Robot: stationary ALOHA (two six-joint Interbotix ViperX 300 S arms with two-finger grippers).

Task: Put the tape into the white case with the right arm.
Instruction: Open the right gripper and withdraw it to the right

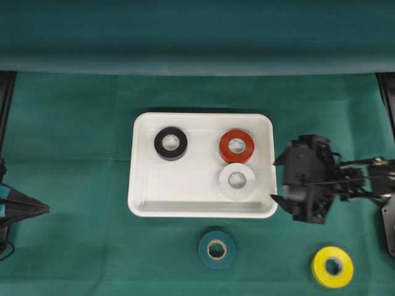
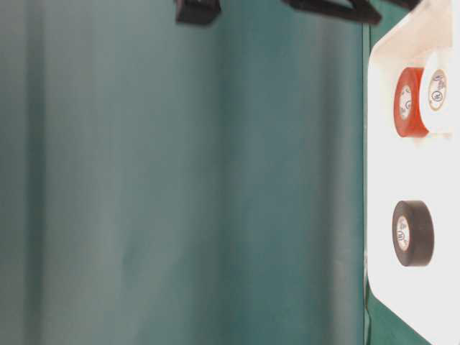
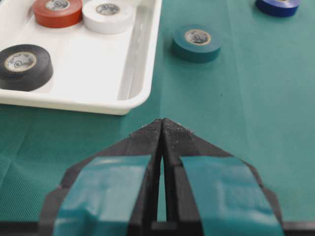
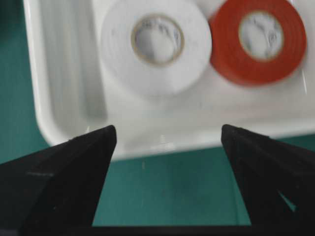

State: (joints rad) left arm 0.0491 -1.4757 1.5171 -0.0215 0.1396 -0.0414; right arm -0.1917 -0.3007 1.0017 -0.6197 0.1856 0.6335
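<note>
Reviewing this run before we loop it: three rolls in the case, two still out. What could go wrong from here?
1. The open right gripper hangs right at the white case rim; a low swing could nudge the tray.
2. The white roll touches the red roll, leaving the right side crowded; another drop there may land on top.
3. The teal roll nearly matches the cloth and could be missed, unlike the yellow roll.

Green cloth-covered table (image 1: pixel 74 135) bearing a glossy white rectangular tray (image 1: pixel 141 185) beside the right gripper's (image 1: pixel 276 179) fingertips, a teal tape roll (image 1: pixel 216 249), and a yellow tape roll (image 1: pixel 332 266) below it.
</note>
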